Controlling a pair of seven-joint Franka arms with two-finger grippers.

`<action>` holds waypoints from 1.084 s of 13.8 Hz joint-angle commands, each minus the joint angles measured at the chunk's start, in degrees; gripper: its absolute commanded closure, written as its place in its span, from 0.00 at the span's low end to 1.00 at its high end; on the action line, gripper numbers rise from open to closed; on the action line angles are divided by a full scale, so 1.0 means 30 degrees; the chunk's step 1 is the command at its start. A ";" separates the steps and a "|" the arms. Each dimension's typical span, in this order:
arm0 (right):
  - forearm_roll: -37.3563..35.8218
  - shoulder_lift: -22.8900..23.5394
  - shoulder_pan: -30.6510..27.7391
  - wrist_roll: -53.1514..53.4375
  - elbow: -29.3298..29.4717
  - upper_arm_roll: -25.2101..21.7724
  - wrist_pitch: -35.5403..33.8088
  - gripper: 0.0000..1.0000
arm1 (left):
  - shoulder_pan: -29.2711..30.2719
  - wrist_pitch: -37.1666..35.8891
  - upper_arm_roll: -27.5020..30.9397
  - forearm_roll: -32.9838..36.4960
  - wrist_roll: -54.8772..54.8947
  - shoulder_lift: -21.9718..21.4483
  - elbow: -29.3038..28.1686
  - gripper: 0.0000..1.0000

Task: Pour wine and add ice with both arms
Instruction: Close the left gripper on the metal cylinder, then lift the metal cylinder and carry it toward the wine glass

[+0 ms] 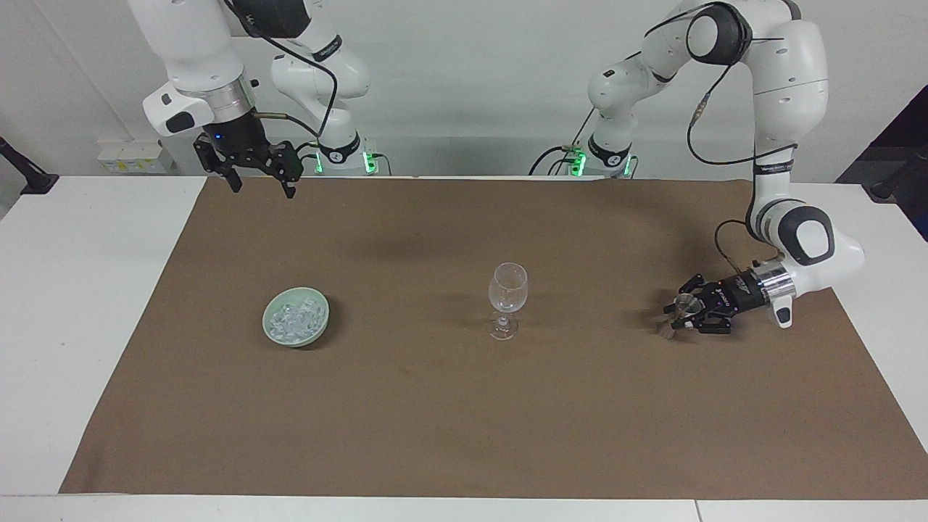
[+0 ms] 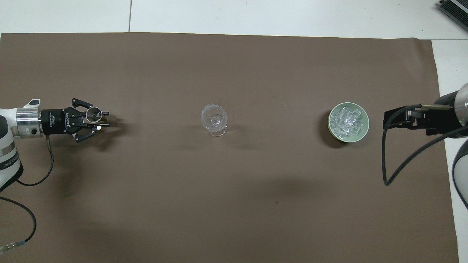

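brown paper sheet (image 1: 435,406) covers most of the white table (image 1: 80,290). the ice (image 1: 293,319), a glistening heap of small clear cubes, fills a shallow pale green round bowl (image 1: 275,335) that sits on the sheet toward the right arm's end of the table. a clear stemmed wine glass (image 1: 507,299) stands upright and looks empty near the middle of the sheet, well apart from the bowl. the left gripper (image 1: 676,317) lies low over the sheet at the left arm's end, turned sideways toward the glass, its black fingers drawing in around a small clear glass cup (image 2: 94,114) with a round rim; the overhead view shows the cup between the fingertips, not yet gripped. whether the cup's base rests on the sheet or hangs just above it i cannot tell. the left arm (image 1: 786,130) bends down from its base to that wrist. the right gripper (image 1: 259,185) hangs high above the right arm's end of the sheet, fingers spread and pointing down, holding nothing; the right arm (image 1: 196,51) waits there.
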 commanded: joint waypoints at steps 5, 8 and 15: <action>0.0203 -0.0072 -0.0292 -0.0414 -0.0111 0.0104 0.0071 0.00 | -0.0202 0.0151 0.0172 -0.0467 0.0188 -0.0446 -0.0541 1.00; 0.0203 -0.0072 -0.0263 -0.0414 -0.0111 0.0133 0.0071 0.00 | -0.0173 -0.0229 0.0143 -0.0497 -0.0016 -0.0446 -0.0424 1.00; 0.0203 -0.0072 -0.0263 -0.0414 -0.0111 0.0104 0.0071 0.00 | -0.0845 -0.0817 0.0143 -0.0467 -0.2852 -0.1936 0.0280 1.00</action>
